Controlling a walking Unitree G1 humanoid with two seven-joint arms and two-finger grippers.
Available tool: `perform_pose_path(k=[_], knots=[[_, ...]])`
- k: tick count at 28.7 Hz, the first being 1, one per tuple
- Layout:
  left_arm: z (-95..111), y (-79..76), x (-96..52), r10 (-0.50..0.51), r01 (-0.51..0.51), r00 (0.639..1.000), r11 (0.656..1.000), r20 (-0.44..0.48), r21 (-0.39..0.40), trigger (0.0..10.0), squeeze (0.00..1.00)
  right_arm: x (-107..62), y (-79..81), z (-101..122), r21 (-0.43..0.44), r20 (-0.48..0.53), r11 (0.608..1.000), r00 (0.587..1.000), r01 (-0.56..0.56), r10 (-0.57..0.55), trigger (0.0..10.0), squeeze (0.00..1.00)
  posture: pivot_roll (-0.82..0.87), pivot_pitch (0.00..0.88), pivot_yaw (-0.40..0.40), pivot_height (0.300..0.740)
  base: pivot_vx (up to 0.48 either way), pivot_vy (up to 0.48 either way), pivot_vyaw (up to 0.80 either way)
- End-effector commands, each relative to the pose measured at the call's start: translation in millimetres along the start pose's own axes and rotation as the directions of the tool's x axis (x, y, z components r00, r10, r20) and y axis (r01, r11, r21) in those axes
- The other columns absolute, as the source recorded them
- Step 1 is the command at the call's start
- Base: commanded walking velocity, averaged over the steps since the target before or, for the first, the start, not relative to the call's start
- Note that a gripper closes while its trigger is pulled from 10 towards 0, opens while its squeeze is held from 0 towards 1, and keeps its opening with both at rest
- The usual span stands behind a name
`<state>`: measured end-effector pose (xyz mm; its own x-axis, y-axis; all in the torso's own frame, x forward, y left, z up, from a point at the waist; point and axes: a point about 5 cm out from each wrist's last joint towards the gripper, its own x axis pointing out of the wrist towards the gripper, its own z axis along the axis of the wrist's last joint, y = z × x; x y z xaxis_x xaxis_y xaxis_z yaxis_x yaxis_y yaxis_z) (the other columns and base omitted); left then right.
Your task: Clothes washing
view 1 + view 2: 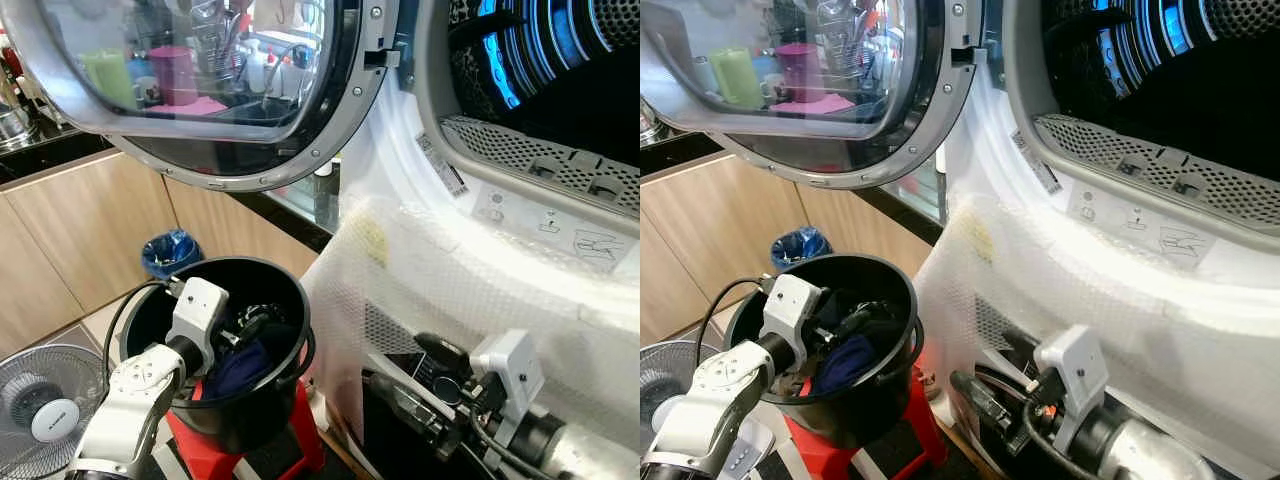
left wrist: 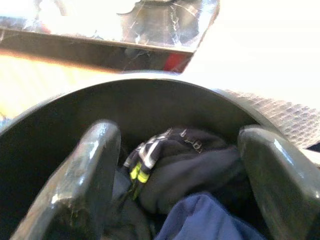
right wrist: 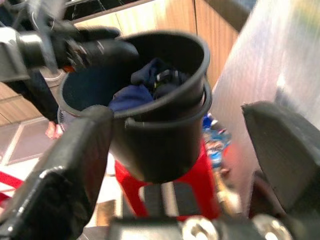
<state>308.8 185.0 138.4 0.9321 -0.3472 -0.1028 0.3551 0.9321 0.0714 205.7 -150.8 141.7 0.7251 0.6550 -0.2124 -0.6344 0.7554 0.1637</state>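
Black round bucket [image 1: 265,400], upright on a red stool [image 1: 290,450], just beside the washing machine's wrapped front. Inside, a heap of dark clothes [image 2: 200,175]: navy blue cloth [image 1: 240,368] uppermost toward the near side, black fabric behind it with a white-and-yellow trimmed piece [image 2: 142,162] tucked against the wall. Heap well below the rim. Above and to the right, washing machine [image 1: 480,250] with front swathed in white bubble wrap, round glass door [image 1: 200,90] swung fully open to the left, drum [image 1: 1160,60] dark, perforated metal lit blue within.
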Motion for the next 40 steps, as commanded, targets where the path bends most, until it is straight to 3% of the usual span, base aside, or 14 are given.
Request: perform_pose_path(k=[1,2,4,7,11,12,13,14,19,26,29,36,37,40], knots=[[5,5.2,0.7,0.031,-0.031,0.999,0.999,0.007,-0.038,10.0,0.00,3.3,-8.8,-28,0.034,-0.066,0.997,0.996,0.063,-0.060,10.0,1.00,0.15,0.114,0.000,0.740,0.000,0.000,0.00],[5,5.2,0.6,0.031,-0.031,1.000,0.998,0.001,-0.055,10.0,0.00,5.7,-12.4,-44,0.060,-0.096,0.993,0.991,0.098,-0.092,10.0,1.00,0.15,0.115,0.000,0.740,0.000,0.000,0.00],[3,3.7,0.1,0.024,-0.025,1.000,0.996,-0.013,-0.083,10.0,0.00,9.5,-22.6,-89,0.055,-0.224,0.974,0.954,0.218,-0.201,10.0,0.00,0.15,0.116,0.002,0.740,0.000,0.000,0.00],[2,3.9,-0.5,0.033,-0.035,0.999,0.994,-0.021,-0.101,10.0,0.00,10.1,-30.9,-116,0.068,-0.287,0.945,0.913,0.321,-0.290,10.0,0.00,0.15,0.115,0.004,0.740,0.000,0.000,0.00],[-6,4.8,-1.5,0.056,-0.064,0.997,0.986,-0.057,-0.152,10.0,0.00,4.9,-50.0,-166,0.062,-0.392,0.812,0.763,0.580,-0.515,10.0,0.00,0.16,0.113,0.005,0.740,0.000,0.000,0.00],[-9,3.8,-1.4,0.056,-0.068,0.996,0.978,-0.065,-0.196,10.0,0.72,0.8,-52.0,-182,0.035,-0.440,0.771,0.703,0.635,-0.559,10.0,0.00,0.15,0.114,0.003,0.740,0.000,0.000,0.00],[-13,3.0,-1.4,0.066,-0.084,0.994,0.971,-0.087,-0.225,10.0,0.93,-4.1,-49.6,-199,0.022,-0.494,0.745,0.655,0.666,-0.572,10.0,0.00,0.15,0.111,0.004,0.740,0.000,0.000,0.00],[-14,2.5,-1.3,0.069,-0.089,0.993,0.970,-0.097,-0.228,10.0,1.00,-5.7,-48.6,-203,0.011,-0.506,0.743,0.645,0.669,-0.573,10.0,0.00,0.16,0.111,0.003,0.740,0.000,0.000,0.00],[-21,-5.9,-1.3,0.025,-0.058,0.988,0.974,-0.150,-0.217,10.0,1.00,-15.1,-38.6,-227,0.046,-0.587,0.684,0.574,0.728,-0.571,10.0,0.00,0.16,0.113,0.001,0.740,0.000,0.000,0.00],[-38,-6.1,-3.8,0.039,-0.101,0.959,0.972,-0.280,-0.213,10.0,1.00,-11.9,-31.1,-237,0.050,-0.603,0.666,0.554,0.744,-0.574,10.0,0.00,0.16,0.121,0.003,0.740,0.000,0.000,0.00],[-52,-9.0,-3.4,0.038,-0.146,0.939,0.945,-0.343,-0.294,10.0,1.00,-11.0,-28.8,-240,0.048,-0.608,0.661,0.547,0.749,-0.575,10.0,0.00,0.15,0.122,0.002,0.740,0.000,0.000,0.00],[-67,-8.7,-8.2,0.088,-0.224,0.888,0.940,-0.451,-0.258,10.0,1.00,-10.8,-28.5,-242,0.055,-0.604,0.659,0.551,0.750,-0.576,10.0,0.00,0.14,0.118,0.003,0.740,0.000,0.000,0.00],[-69,-9.4,-7.2,0.085,-0.222,0.887,0.940,-0.453,-0.259,10.0,0.00,-10.8,-28.9,-241,0.053,-0.602,0.660,0.551,0.749,-0.577,10.0,0.00,0.14,0.118,0.003,0.740,0.000,0.000,0.00],[-74,-13.6,-2.5,0.076,-0.231,0.884,0.929,-0.462,-0.288,10.0,0.00,-10.0,-32.1,-239,0.039,-0.590,0.665,0.554,0.746,-0.587,10.0,0.00,0.14,0.110,-0.004,0.740,0.000,0.000,0.00]])
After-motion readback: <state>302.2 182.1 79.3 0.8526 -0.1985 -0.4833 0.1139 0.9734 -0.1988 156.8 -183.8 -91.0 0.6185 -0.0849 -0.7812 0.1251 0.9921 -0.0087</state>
